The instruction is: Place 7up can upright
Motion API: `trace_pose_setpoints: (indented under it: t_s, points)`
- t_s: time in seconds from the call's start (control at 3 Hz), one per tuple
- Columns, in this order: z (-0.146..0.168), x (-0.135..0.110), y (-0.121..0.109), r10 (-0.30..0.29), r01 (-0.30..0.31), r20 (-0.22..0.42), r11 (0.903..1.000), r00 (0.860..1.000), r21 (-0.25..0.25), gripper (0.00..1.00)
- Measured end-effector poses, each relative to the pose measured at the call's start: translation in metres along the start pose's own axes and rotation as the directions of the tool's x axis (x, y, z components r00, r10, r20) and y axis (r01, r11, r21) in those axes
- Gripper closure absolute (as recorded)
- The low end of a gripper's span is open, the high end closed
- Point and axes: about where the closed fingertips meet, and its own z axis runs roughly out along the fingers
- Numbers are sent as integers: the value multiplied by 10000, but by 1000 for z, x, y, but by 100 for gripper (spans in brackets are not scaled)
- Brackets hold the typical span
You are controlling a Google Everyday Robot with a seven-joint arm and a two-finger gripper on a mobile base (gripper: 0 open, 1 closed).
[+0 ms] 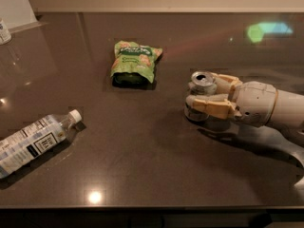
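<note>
The 7up can (201,81) stands upright on the dark table (142,146) at the middle right, its shiny top with the opening facing up. My gripper (195,94) reaches in from the right and its tan fingers (209,104) sit on either side of the can, opening away from its body. Most of the can's side is hidden behind the near finger. The can's base appears to rest on the table.
A green snack bag (134,62) lies at the back centre. A clear plastic bottle (33,141) with a white cap lies on its side at the front left. A wall edge runs along the table's back.
</note>
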Motion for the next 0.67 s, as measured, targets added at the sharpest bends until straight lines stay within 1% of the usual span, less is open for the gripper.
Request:
trace_pose_setpoints:
  t_s: [0.33, 0.67]
  points:
    - [1, -1, 1, -8, 8, 2, 10000, 10000, -30, 0]
    - [2, -1, 1, -8, 8, 2, 10000, 10000, -32, 0]
